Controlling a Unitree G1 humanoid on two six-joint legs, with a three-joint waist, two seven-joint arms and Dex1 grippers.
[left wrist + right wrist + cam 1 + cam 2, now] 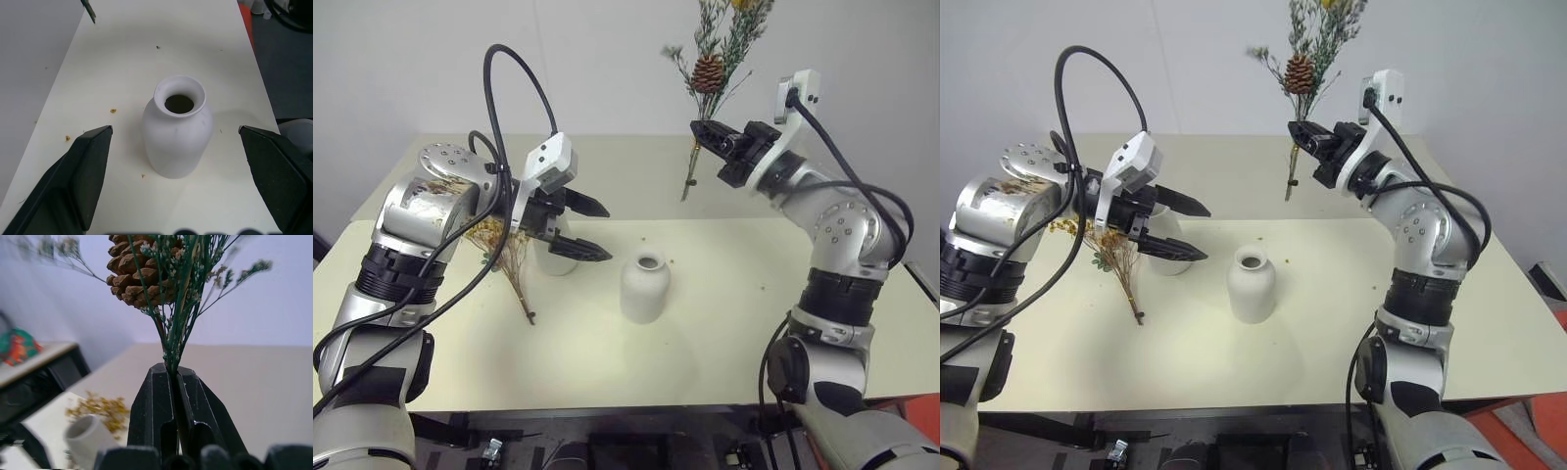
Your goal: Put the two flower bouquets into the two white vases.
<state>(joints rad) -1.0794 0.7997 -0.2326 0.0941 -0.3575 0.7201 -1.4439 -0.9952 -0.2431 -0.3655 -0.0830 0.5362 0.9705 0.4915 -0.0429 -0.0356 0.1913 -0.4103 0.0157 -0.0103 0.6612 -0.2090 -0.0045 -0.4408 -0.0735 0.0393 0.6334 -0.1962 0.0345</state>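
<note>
Right hand (697, 128) is raised above the far side of the bench (724, 333), its two black fingers pressed together on the stems of the grey-green sprig bunch (710, 59). That bunch stands nearly upright in the grip, with the pine cone (708, 73) just above the fingers and the stem ends hanging below them, clear of the bench top. In the right wrist view the stems run straight up between the closed fingers (154, 406), and the pine cone sits right over them.

Over on the other side, the left hand (597, 230) hovers with its fingers spread wide, holding nothing. In the left wrist view its two fingers (88, 166) stand apart on either side of the rounded narrow-necked vase (178, 125) without touching it.

This rounded vase stands upright near the middle of the bench. A taller white vase (558, 257) stands to its left, partly hidden behind the left hand. Beside that taller vase, the yellow-orange dried bunch (504, 250) lies on the bench, its thin brown stems pointing toward the near edge. A few small flower crumbs (113, 110) are scattered on the bench top.
</note>
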